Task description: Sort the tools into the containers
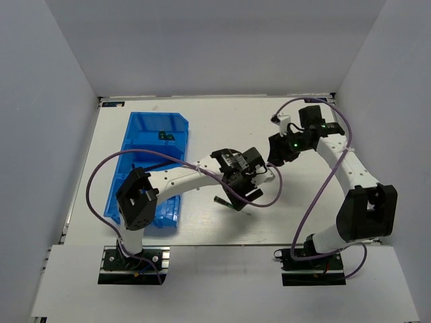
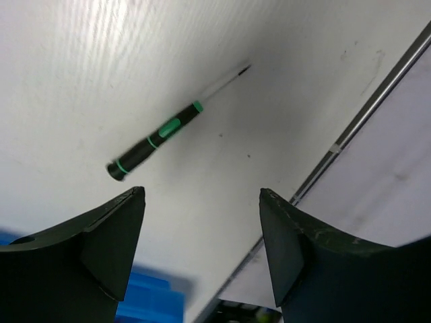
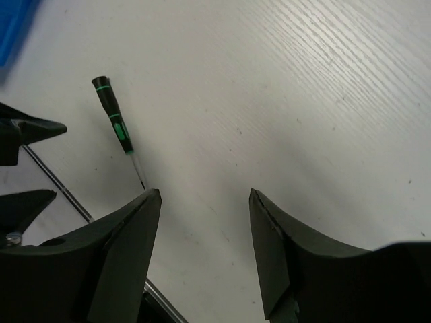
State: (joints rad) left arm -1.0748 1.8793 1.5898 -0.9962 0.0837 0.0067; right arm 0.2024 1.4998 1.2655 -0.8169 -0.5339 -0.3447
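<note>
The white bench (image 1: 222,124) fills the walled cell. The row of blue bins (image 1: 141,134) lies along its left edge, running from near the far-left corner toward the near edge and angled slightly. The nearest compartment is partly hidden under the elbow of the left arm (image 1: 178,176). A corner of blue plastic also shows at the bottom of the left wrist view and at the top left of the right wrist view.

The left arm reaches from its base at the near edge out over the middle of the bench. The right arm (image 1: 350,171) rises from the near-right and bends back inward, with its wrist toward the far edge. Purple cables loop along both arms.

The left gripper (image 1: 241,196) (image 2: 202,195) hangs above the bench centre with its fingers wide apart and nothing between them. The right gripper (image 1: 273,160) (image 3: 205,195) is just beyond it, toward the far-right. Its fingers are spread as well and hold nothing.

The thin green-black screwdriver (image 1: 222,201) (image 2: 158,138) (image 3: 114,121) lies flat on the bare bench near the centre, a little toward the near edge. It is well apart from the bins and free of both grippers. In the left wrist view it lies beyond the fingertips, handle end nearer the left finger.

In the far compartment sits a cluster of green-and-dark tools (image 1: 166,136), too small to tell which they are.
</note>
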